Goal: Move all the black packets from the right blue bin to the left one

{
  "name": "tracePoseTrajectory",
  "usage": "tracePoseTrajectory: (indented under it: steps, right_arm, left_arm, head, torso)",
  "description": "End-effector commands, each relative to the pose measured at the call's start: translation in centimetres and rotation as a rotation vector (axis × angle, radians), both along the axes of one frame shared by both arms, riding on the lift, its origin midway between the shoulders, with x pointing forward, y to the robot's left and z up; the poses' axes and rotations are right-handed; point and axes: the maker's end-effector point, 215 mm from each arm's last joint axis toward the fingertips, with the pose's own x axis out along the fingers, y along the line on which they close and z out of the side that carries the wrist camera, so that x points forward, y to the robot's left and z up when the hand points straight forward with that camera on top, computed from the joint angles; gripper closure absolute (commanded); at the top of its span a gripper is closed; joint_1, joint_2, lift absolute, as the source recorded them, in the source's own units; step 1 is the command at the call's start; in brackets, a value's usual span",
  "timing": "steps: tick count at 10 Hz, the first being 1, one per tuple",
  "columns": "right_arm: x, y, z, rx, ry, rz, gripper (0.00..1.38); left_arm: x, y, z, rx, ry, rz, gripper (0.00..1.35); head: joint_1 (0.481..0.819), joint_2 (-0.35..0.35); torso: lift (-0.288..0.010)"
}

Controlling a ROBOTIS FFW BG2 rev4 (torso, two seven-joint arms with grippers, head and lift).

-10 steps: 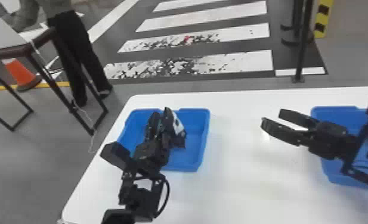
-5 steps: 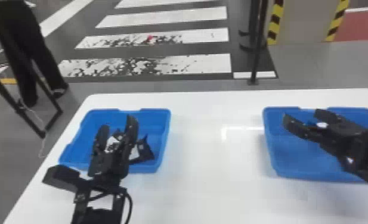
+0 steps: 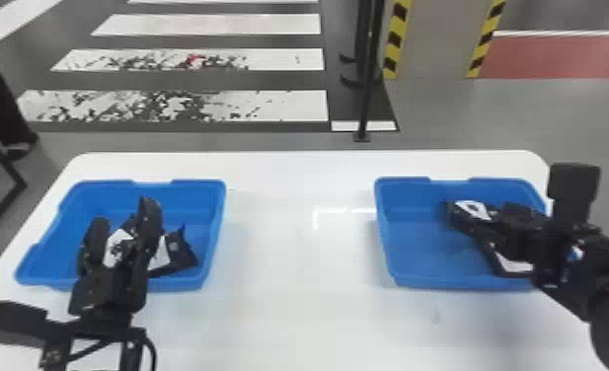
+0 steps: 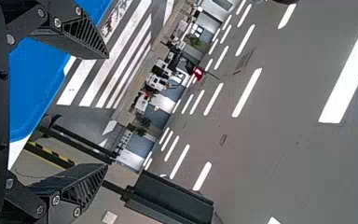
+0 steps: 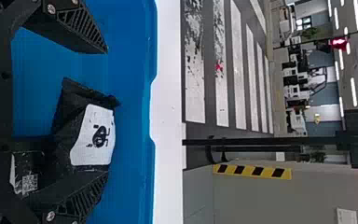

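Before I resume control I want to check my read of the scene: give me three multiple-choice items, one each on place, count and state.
1. Where is the right pincer?
A) At the left bin
B) At the right bin
C) Midway between the bins

2. How many blue bins are there?
A) Two
B) Three
C) Four

3. How is the left pincer?
A) Shut, empty
B) Shut on a packet
C) Open

Key:
1 B: the head view shows it over that bin.
2 A: the left bin and the right one.
3 C: its fingertips stand well apart in the left wrist view.
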Motion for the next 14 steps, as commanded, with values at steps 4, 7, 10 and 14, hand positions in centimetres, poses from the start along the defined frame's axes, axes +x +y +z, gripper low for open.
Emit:
tracePoseTrajectory:
  steps: [4, 7, 10, 14]
  right_arm:
    - [1.4, -0.4, -2.2, 0.012, 0.089, -0.012, 0.1]
    - [1.2, -1.6, -3.2, 0.016, 0.11, -0.041, 0.11]
    - [1.3, -2.7, -5.0, 0.065, 0.149, -0.083, 0.12]
    - [2.7, -2.2, -3.8, 0.117, 0.1, -0.082, 1.04]
  left_arm:
    - [-0.1, -0.2, -0.2, -0.003, 0.003, -0.002, 0.24]
    - [-0.3, 0.0, -0.5, -0.002, 0.012, 0.001, 0.24]
    - [-0.3, -0.6, -0.7, -0.007, 0.016, -0.01, 0.24]
    - [-0.4, -0.8, -1.2, -0.007, 0.031, -0.017, 0.24]
  head:
    - [0.695, 0.012]
    - [0.695, 0.003]
    - [0.695, -0.01]
    - [0.695, -0.022]
  torso:
    - [-0.168]
    - [-0.168]
    - [-0.168]
    - [-0.168]
